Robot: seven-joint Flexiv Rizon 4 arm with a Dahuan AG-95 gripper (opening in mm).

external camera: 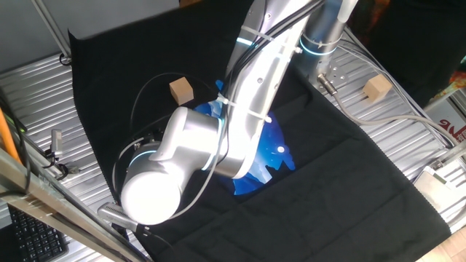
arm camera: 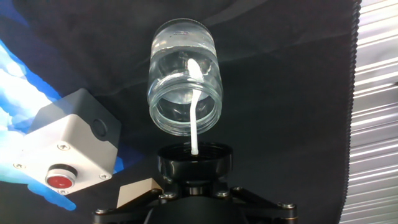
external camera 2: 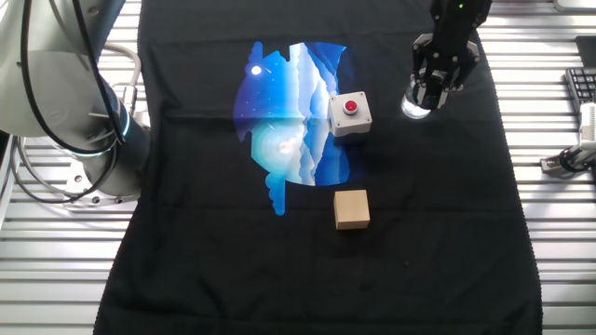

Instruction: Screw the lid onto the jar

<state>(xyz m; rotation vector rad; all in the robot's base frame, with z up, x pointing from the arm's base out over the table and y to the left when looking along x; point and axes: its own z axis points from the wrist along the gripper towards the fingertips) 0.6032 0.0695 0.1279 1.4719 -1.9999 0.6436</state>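
We read no complete label anywhere; only red letter fragments on a sign [external camera: 456, 131] at the right edge of one fixed view, too cropped to make out. Count: 1 jar [arm camera: 184, 84], 1 lid [arm camera: 194, 160], 1 white box w/ red button [external camera 2: 350, 113], 2 tan wooden cubes in one fixed view (one on the black cloth [external camera: 181, 90], one on the metal tabletop [external camera: 377, 87]). In the hand view the jar stood upright on the cloth [external camera 2: 438, 233], axis vertical, mouth open toward the gripper [arm camera: 195, 186], directly below it. The gripper was clenched on the lid, which sat tilted just above the jar mouth, apart from it as far as we could tell. In the other fixed view jar & gripper [external camera 2: 436, 76] were at far right, right of the button box.
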